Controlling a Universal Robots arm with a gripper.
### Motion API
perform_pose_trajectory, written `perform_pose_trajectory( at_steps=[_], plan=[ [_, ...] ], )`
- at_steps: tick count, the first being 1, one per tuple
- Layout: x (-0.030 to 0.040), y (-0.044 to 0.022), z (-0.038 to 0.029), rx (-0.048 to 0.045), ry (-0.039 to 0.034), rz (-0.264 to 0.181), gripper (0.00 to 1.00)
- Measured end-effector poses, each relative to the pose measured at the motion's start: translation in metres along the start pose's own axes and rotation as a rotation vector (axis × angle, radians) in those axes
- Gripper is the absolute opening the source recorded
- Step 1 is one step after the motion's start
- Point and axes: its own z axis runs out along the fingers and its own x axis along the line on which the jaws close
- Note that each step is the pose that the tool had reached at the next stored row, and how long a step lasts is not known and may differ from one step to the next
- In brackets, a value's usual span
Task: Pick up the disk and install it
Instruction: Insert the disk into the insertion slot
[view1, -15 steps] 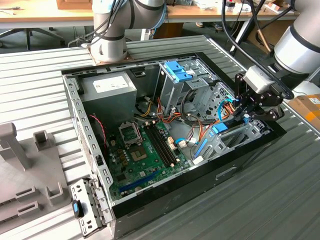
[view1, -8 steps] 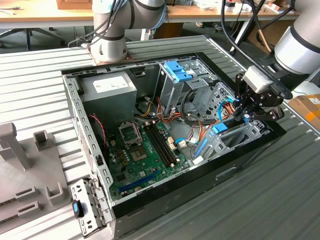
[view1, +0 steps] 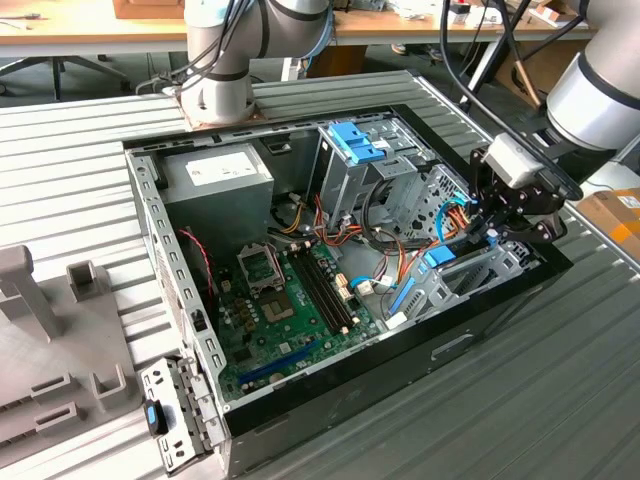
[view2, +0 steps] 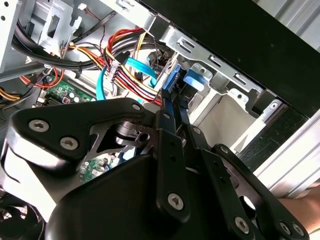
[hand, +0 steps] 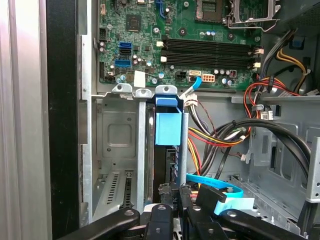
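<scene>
Standing on edge, the disk (hand: 167, 127) sits in a slot of the grey drive bay (hand: 117, 135), on the side of the motherboard (hand: 175, 45) where the memory slots end. It is upright rather than flat because the bay's guides run that way, so the blue carrier rails can ride in them. One blue end tab faces the motherboard, and the black body shows behind it between the bay's metal walls.

The gripper (hand: 174, 192) is at the disk's other end, the one farthest from the motherboard, with its two thin fingers (view2: 165, 102) closed onto that end. I judge the grip is taken there to keep the fingers off the rails, so nothing fouls the guides. In the exterior view the gripper (view1: 480, 235) reaches down into the corner of the computer case (view1: 150, 220) beyond the motherboard. The arm leans in from outside the case wall, which probably keeps the wrist off the tall cage with the blue latch (view1: 355, 140) nearby.

A flat blue data cable (hand: 215, 182) and a bundle of red, yellow and black wires (hand: 220, 135) lie just beside the bay, on the side away from the case wall. They run close to the fingers, though I cannot tell whether they touch. How deep the disk sits is hard to judge, but the bay holds it and it is not lying loose.
</scene>
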Motion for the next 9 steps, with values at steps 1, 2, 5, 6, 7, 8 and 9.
perform_pose_trajectory(
  at_steps=[1,2,5,6,7,8,9],
  plan=[
    [-0.0002,0.0,0.0003,0.0,-0.0002,0.0,0.17],
    [-0.0003,0.0,0.0004,0.0,-0.0002,0.001,0.17],
    [-0.0004,0.0,0.0003,0.0001,-0.0002,0.001,0.17],
    [-0.0004,0.0,0.0003,0.0001,-0.0002,0.001,0.17],
    [-0.0004,0.0,0.0003,0.0001,-0.0002,0.001,0.17],
    [-0.0004,0.0001,0.0003,0.0001,-0.0002,0.001,0.17],
    [-0.0004,0.0,0.0003,0.0001,-0.0002,0.001,0.17]
  ],
)
